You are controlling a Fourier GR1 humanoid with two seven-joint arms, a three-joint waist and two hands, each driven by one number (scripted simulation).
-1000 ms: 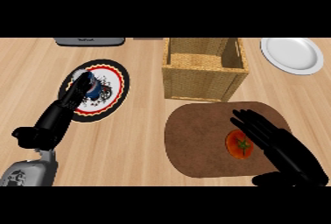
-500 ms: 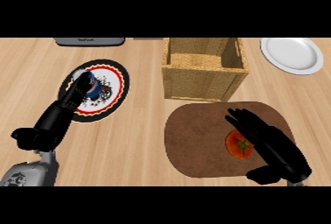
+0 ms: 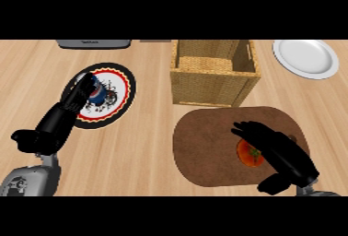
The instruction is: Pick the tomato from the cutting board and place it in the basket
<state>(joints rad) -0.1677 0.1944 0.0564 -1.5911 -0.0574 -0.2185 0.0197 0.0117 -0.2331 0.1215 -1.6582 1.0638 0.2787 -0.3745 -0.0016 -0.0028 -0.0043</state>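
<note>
Right hand (image 3: 279, 150) lowered; fingers (image 3: 253, 132) over tomato (image 3: 249, 154) (partly hidden).

A red tomato (image 3: 249, 153) with a green stem lies on a round brown cutting board (image 3: 204, 147). Just behind the board stands an open woven basket (image 3: 212, 85).

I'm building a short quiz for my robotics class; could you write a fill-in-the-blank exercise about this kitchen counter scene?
1. The red tomato lies on the round brown ____.
2. The robot's right hand is over the ____.
3. The woven wicker basket stands between the patterned plate and the plain ____ plate.
4. The robot's left hand shows over the ____ plate.

Missing words: cutting board; tomato; white; patterned
</note>
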